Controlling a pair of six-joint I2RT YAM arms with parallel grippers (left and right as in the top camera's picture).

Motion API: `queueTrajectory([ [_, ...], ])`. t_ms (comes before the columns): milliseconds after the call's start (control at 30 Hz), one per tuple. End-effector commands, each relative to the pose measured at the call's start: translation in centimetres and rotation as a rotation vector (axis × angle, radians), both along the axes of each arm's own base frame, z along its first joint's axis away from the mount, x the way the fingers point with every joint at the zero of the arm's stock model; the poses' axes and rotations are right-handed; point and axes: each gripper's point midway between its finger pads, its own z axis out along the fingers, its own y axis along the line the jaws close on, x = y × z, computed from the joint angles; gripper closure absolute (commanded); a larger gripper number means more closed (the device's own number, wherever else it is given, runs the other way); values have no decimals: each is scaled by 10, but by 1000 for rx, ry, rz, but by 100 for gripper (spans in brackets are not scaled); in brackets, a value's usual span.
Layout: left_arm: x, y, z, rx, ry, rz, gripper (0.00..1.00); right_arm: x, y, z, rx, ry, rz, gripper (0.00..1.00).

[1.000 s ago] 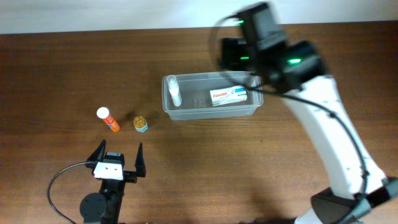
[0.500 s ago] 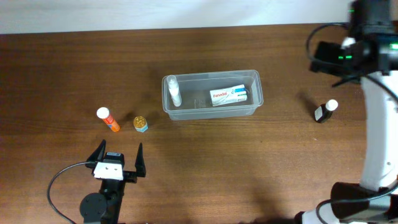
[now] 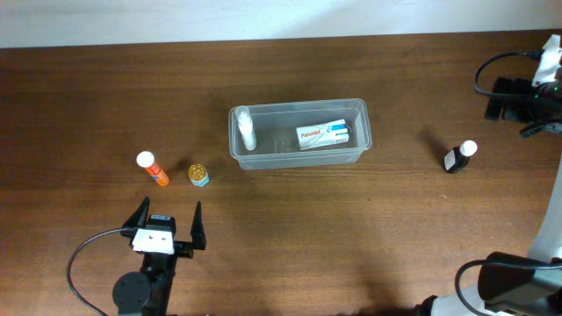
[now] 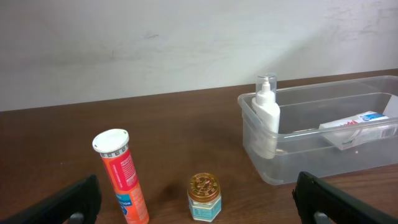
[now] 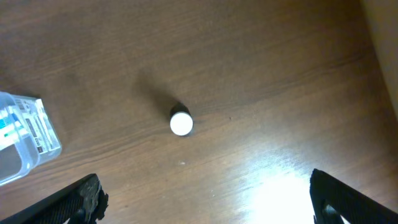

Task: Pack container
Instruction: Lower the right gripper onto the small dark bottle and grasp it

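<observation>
- the container (image 4: 292, 163) was cut off by the right edge in the left wrist view; the right wrist view caught only one corner.
- the orange tube (image 4: 121, 177) lost its lower end below the frame.
- the dark bottle (image 5: 181, 122), seen from the right wrist, had its body mostly hidden under its white cap.
- the right gripper (image 5: 208, 199) and the left gripper (image 3: 168, 217) each had fingers (image 4: 71, 202) clipped by the bottom edge of their own wrist views.

table (image 3: 351, 228): dark brown, wood grain running left to right
container (image 3: 299, 104): clear, colourless
box (image 3: 322, 134): white, red lettering, blue-green patch at its right end
pump bottle (image 4: 267, 118): white body, clear cap
tube (image 4: 121, 177): orange, white cap, blue and white print low down
jar (image 4: 204, 198): gold lid, pale blue-green body
small bottle, far right (image 3: 458, 157): black, white cap
wall (image 4: 186, 43): off-white, faint marks
</observation>
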Motion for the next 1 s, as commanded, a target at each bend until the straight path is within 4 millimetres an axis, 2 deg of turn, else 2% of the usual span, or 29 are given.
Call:
queueTrajectory([
  [0, 0, -2, -1, 11, -3, -13, 0, 7, 2, -18, 12, 45, 85, 2],
  [167, 0, -2, -1, 11, -3, -13, 1, 19, 24, -50, 118, 89, 271, 2],
  [500, 0, -2, -1, 11, -3, -13, 1, 25, 9, -94, 159, 185, 267, 2],
  [767, 0, -2, -1, 11, -3, -13, 0, 23, -4, -115, 160, 248, 251, 2],
  [967, 0, -2, -1, 11, -3, -13, 1, 22, -2, -131, 194, 288, 253, 1],
])
